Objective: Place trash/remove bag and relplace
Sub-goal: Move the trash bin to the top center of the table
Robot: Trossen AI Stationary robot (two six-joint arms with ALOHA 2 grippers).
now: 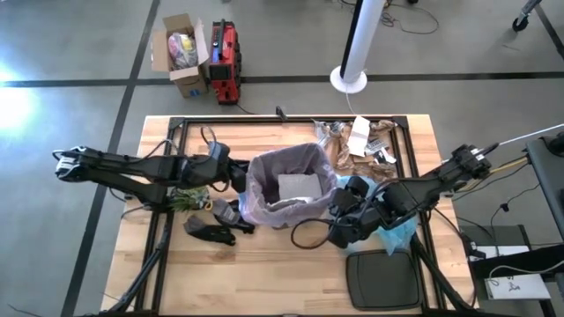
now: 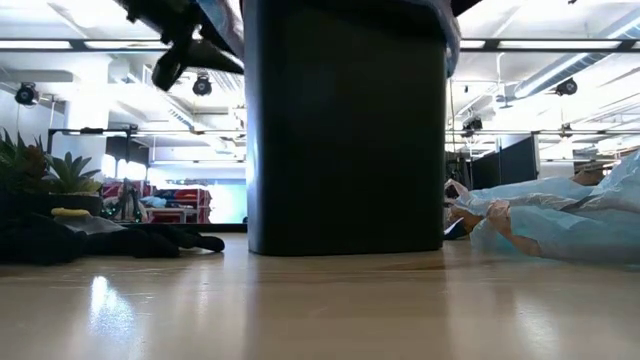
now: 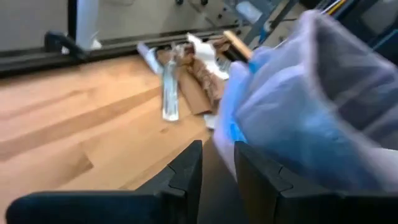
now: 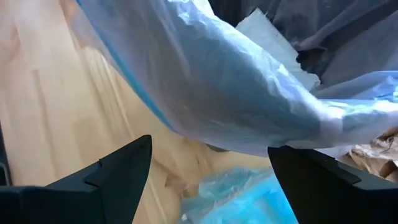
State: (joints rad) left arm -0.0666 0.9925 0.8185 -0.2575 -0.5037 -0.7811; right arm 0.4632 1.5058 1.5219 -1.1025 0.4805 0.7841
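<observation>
The black bin (image 2: 345, 130) stands mid-table, lined with the pale pink-lavender bag (image 1: 291, 180), whose rim is folded over the bin's edge. White sheets (image 1: 298, 187) lie inside it. Loose trash (image 1: 357, 145), brown paper and white scraps, lies at the far right of the table. My left gripper (image 3: 217, 177) is at the bin's left side, its fingers a narrow gap apart, right by the bag's overhanging edge (image 3: 225, 140). My right gripper (image 4: 208, 177) stands wide open at the bin's right side, below the bag's film (image 4: 236, 93). My left gripper comes level from the table's left at the bag's overhanging edge on the bin's left side. I cannot tell whether its fingers (image 3: 186, 171) touch the film.
A light blue plastic bag (image 1: 397, 233) lies on the table under my right arm, with a dark lid (image 1: 383, 280) near the front edge. Black gloves (image 1: 211, 231) and a small plant (image 1: 185, 198) lie left of the bin. A black frame borders the table.
</observation>
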